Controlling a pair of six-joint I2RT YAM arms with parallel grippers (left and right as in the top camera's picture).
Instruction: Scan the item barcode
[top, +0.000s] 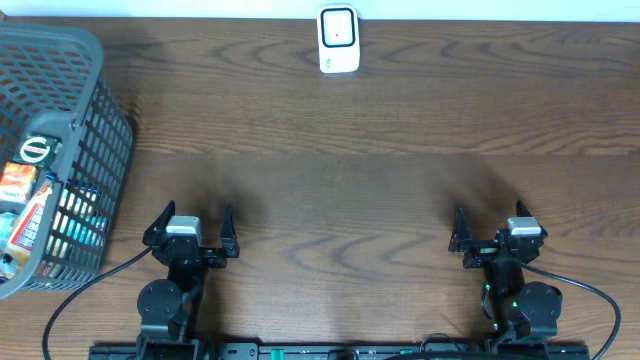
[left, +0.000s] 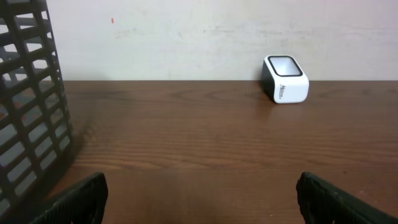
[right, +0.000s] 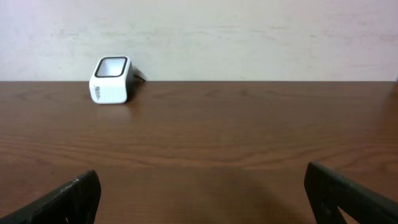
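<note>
The white barcode scanner (top: 339, 38) stands at the far edge of the table, its dark-rimmed window facing up. It also shows in the left wrist view, scanner (left: 285, 79), and in the right wrist view, scanner (right: 111, 79). Several packaged items (top: 28, 208), orange and red, lie in the grey basket (top: 98, 150) at the left; no barcode shows on them. My left gripper (top: 193, 218) is open near the front edge, right of the basket, holding nothing. My right gripper (top: 488, 216) is open at the front right, also with nothing in it. Both wrist views show bare wood between the fingers.
The basket wall (left: 28, 93) rises close on the left in the left wrist view. A round dark lid (top: 37, 150) sits in the basket beside the packages. A pale wall backs the table behind the scanner.
</note>
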